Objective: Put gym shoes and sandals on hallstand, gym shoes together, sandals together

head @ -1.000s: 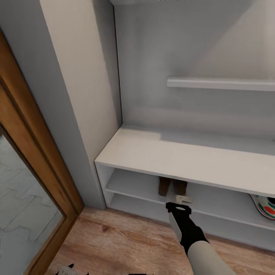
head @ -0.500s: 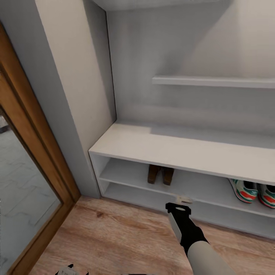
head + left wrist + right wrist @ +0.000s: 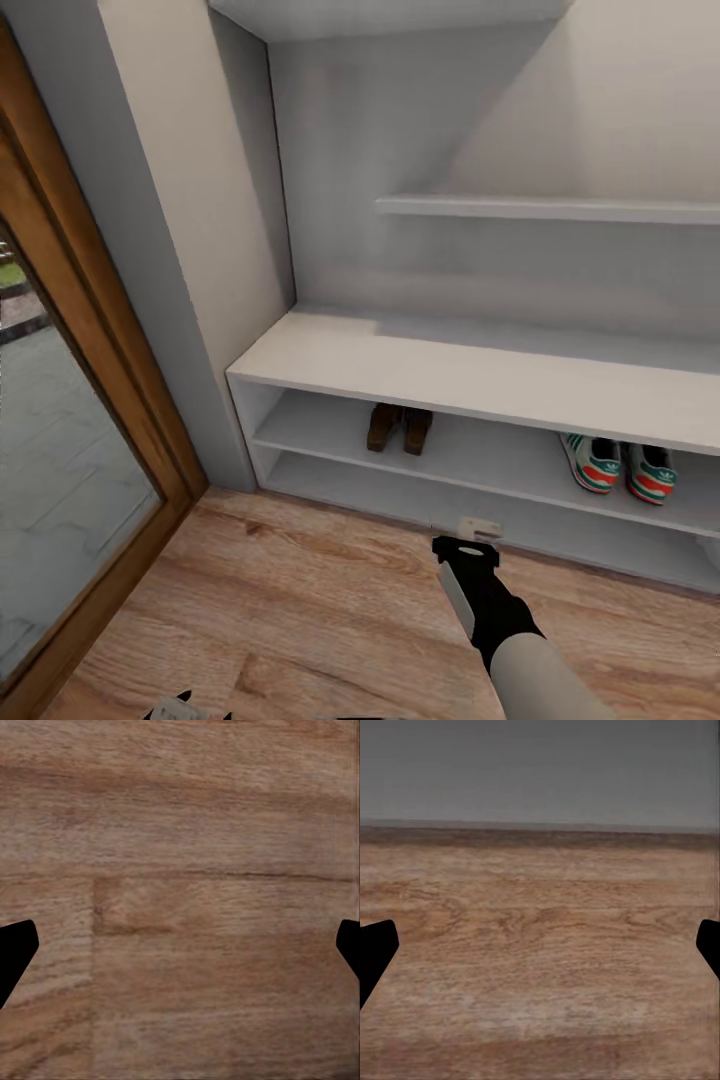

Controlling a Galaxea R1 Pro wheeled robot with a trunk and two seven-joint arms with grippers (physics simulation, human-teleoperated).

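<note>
Gym shoes [image 3: 618, 467] and sandals [image 3: 399, 428] sit paired on the hallstand [image 3: 470, 375] shelf above wood floor [image 3: 300, 610]; both jaws gape wide, empty, well apart from them.

The hallstand [image 3: 470, 375] is viewed obliquely from above by the head camera; corridor floor [image 3: 187, 870] is viewed closely from both wrists.

Pale grey walls [image 3: 420, 120] enclose a recessed corner, evenly lit, soft shadow slanting across the back; a white wall shelf [image 3: 550, 208] runs along the back wall; a wood door frame [image 3: 90, 330] stands at the left, holding a glass pane [image 3: 60, 500] with grey paving visible beyond; light-brown plank floor [image 3: 300, 610] shows strong grain, one plank joint clear in the left wrist view [image 3: 180, 877].
</note>
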